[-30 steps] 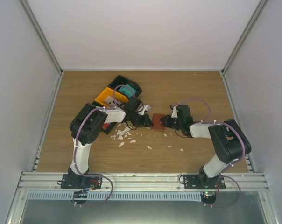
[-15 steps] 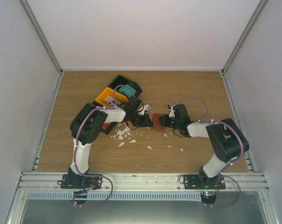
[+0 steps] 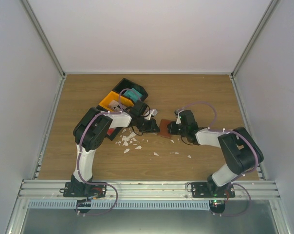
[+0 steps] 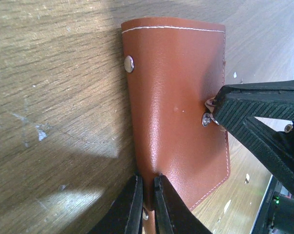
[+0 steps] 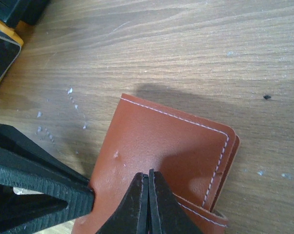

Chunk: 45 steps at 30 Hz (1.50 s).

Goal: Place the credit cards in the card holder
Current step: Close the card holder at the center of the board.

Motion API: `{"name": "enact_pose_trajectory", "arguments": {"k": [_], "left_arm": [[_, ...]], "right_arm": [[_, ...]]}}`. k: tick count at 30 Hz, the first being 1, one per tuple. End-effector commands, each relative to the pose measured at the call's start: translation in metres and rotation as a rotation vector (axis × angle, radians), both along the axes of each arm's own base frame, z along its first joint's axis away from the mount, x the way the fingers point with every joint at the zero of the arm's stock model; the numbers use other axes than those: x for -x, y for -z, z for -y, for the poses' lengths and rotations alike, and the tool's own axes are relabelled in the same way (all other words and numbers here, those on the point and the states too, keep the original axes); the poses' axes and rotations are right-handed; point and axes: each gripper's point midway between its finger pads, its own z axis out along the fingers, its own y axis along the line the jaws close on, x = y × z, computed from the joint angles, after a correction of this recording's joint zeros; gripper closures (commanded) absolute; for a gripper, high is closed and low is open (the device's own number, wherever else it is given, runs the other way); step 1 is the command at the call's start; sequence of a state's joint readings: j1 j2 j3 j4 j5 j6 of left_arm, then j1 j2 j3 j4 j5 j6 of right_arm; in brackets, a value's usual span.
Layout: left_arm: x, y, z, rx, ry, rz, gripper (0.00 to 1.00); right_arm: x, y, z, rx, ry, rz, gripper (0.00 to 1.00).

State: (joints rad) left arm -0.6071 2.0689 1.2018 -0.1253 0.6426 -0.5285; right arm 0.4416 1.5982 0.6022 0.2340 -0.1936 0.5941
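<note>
The card holder (image 4: 176, 112), reddish-brown leather with white stitching and metal snaps, is seen folded shut at the middle of the wooden table (image 3: 195, 92), between both arms. One edge is pinched by the left gripper (image 4: 147, 185). The holder's face is touched by the right gripper (image 5: 148, 178), fingers pressed together.

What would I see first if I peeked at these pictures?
The reddish-brown leather wallet lies mid-table, pinched by the left gripper and touched by the closed right gripper. Beyond the left arm sits a black-and-orange plastic tray holding a teal plastic card, with small white scraps scattered nearer the bases.
</note>
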Motion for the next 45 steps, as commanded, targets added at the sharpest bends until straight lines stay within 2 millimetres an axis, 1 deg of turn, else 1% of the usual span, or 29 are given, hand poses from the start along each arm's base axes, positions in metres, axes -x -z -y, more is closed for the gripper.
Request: {"name": "enact_pose_trajectory", "arguments": {"k": [1, 8, 13, 16, 20, 24, 26, 29, 31, 35, 37, 40, 42, 45], "left_arm": [[0.025, 0.057, -0.025, -0.185, -0.028, -0.122, 0.90], [0.025, 0.056, -0.025, -0.185, -0.027, -0.122, 0.90], [0.026, 0.057, -0.025, -0.185, -0.026, -0.124, 0.90], [0.027, 0.057, -0.025, -0.185, -0.025, -0.127, 0.90], [0.026, 0.056, -0.026, -0.186, -0.026, -0.124, 0.90], [0.026, 0.057, -0.026, -0.188, -0.027, -0.125, 0.90], [0.026, 0.058, -0.026, -0.188, -0.028, -0.125, 0.90], [0.026, 0.059, -0.027, -0.191, -0.030, -0.127, 0.90], [0.026, 0.058, -0.026, -0.189, -0.030, -0.126, 0.90], [0.026, 0.058, -0.026, -0.189, -0.030, -0.127, 0.90], [0.027, 0.058, -0.026, -0.186, -0.029, -0.131, 0.90], [0.029, 0.055, -0.019, -0.154, -0.012, -0.165, 0.90], [0.028, 0.049, -0.015, -0.138, -0.010, -0.164, 0.90], [0.024, 0.046, -0.015, -0.147, -0.015, -0.143, 0.89]], "right_arm": [[0.012, 0.012, 0.010, 0.093, -0.003, -0.056, 0.99], [0.013, 0.017, 0.005, 0.096, -0.038, -0.055, 1.00], [0.009, 0.013, -0.007, 0.033, -0.058, -0.045, 1.00], [0.010, 0.011, -0.013, 0.002, -0.071, -0.035, 1.00], [0.014, 0.016, -0.012, 0.031, -0.072, -0.049, 1.00], [0.019, 0.019, -0.003, 0.079, -0.054, -0.055, 1.00], [0.017, 0.016, 0.003, 0.108, -0.036, -0.044, 0.99], [0.014, 0.007, 0.007, 0.127, -0.025, -0.016, 0.99], [0.013, 0.006, 0.007, 0.132, -0.031, -0.013, 1.00], [0.016, 0.015, 0.001, 0.120, -0.056, -0.043, 1.00], [0.016, 0.017, -0.004, 0.108, -0.062, -0.051, 1.00], [0.011, 0.013, -0.011, 0.090, -0.068, -0.065, 0.99], [0.005, 0.004, -0.016, 0.073, -0.077, -0.056, 1.00], [0.004, 0.005, -0.015, 0.088, -0.079, -0.051, 1.00]]}}
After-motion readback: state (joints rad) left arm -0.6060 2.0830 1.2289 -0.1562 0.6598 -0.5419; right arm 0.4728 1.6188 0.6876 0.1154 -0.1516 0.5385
